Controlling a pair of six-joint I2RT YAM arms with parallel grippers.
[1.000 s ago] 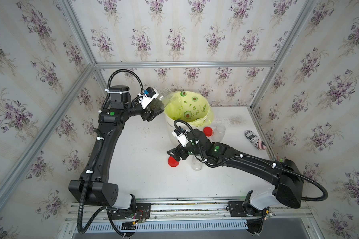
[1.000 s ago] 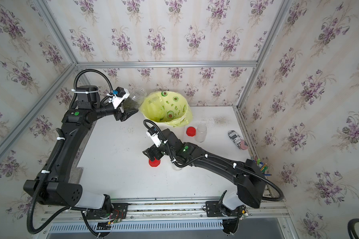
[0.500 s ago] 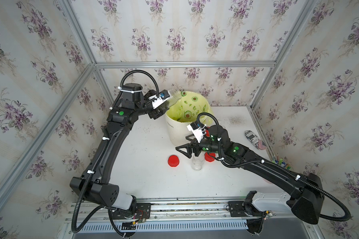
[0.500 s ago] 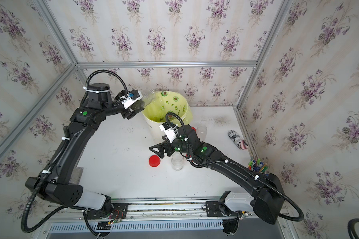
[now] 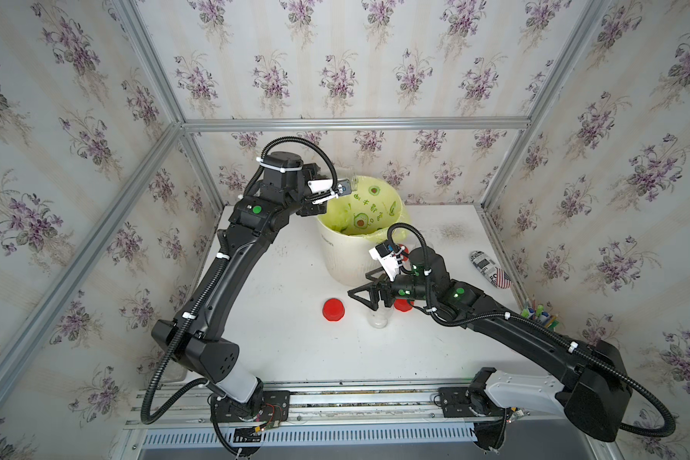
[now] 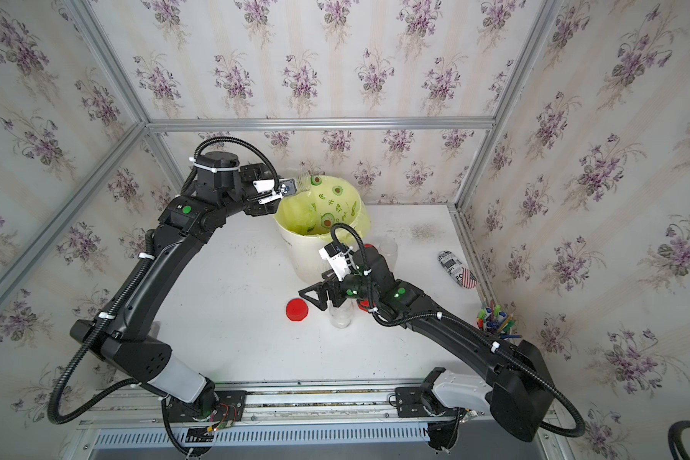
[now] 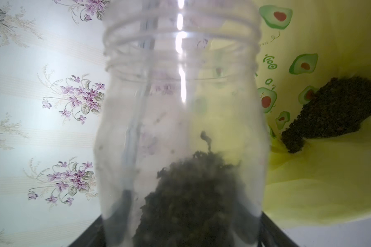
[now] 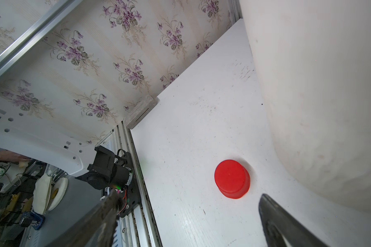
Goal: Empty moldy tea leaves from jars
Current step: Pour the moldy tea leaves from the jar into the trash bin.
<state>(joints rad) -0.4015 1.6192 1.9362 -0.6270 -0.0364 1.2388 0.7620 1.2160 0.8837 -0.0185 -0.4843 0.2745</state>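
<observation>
Left wrist view shows the jar (image 7: 180,96) pinched at its base by your left gripper (image 5: 336,192), with the tea leaves (image 7: 191,196) heaped at the jaw end. Its long axis runs straight out from the gripper, open mouth pointing away, at the rim of the bin (image 5: 337,255). Carry the mouth further over the liner, then tip it well below the base. Your right gripper (image 5: 369,296) is spread wide and empty.

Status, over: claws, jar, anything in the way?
Left claw shut on open jar, tipped at bin rim; leaves inside it. Right claw open, empty, beside bin. Nothing blocks the pour.
</observation>
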